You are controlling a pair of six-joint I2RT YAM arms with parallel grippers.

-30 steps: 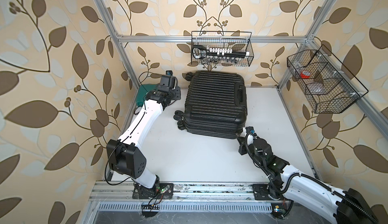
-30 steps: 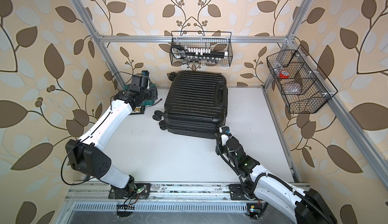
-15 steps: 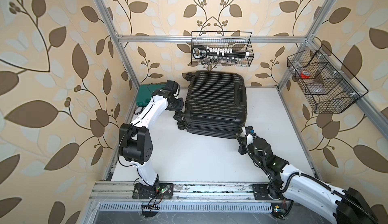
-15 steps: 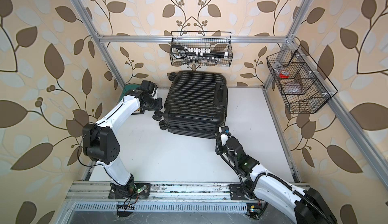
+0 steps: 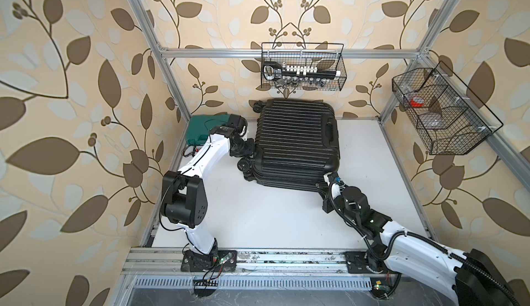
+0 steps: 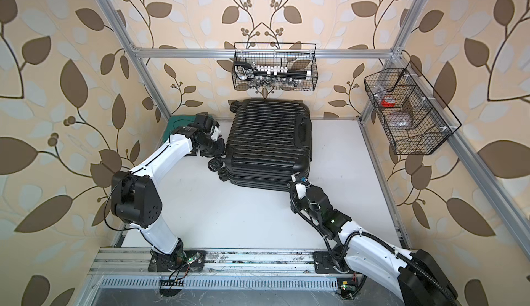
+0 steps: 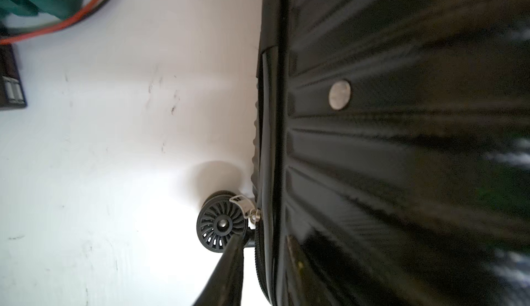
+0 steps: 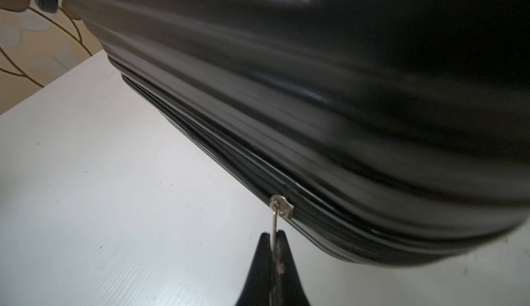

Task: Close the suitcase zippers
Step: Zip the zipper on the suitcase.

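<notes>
**Gloss against matt**

The black ribbed hard-shell suitcase (image 5: 298, 141) looks like glossy moulded plastic. Its small silver zipper pull (image 8: 279, 208) is bright metal. The white worktop (image 5: 272, 212) is matt, faintly grained and scuffed. The teal tool case (image 5: 198, 129) seems plastic, though it is blurred close up. The black wire basket (image 5: 302, 43) is thin metal.
</notes>
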